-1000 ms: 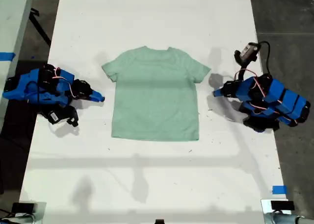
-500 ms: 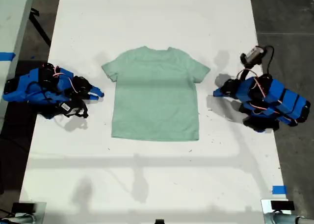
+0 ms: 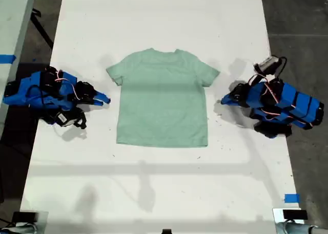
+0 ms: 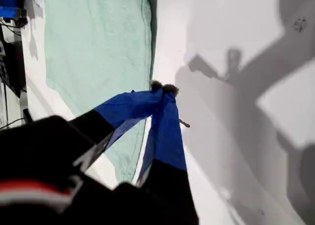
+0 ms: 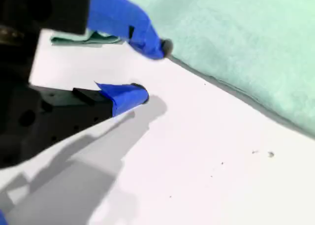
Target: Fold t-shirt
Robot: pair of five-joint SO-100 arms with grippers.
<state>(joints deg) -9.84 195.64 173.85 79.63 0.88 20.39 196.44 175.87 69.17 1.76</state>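
T-shirt (image 3: 163, 98), pale mint green, lies spread flat in the middle of the white table (image 3: 164, 19), its round neck toward the exterior view's top and both short sleeves out. One blue arm (image 3: 46, 93) lies low at the exterior view's left and another (image 3: 277, 103) at its right, each clear of the cloth. My first gripper (image 4: 162, 88) has its tips pressed together just beside the shirt's edge. My second gripper (image 5: 152, 70) is spread apart over bare table near the cloth. A scrap of blue tape (image 3: 291, 198) sits near the exterior view's lower right.
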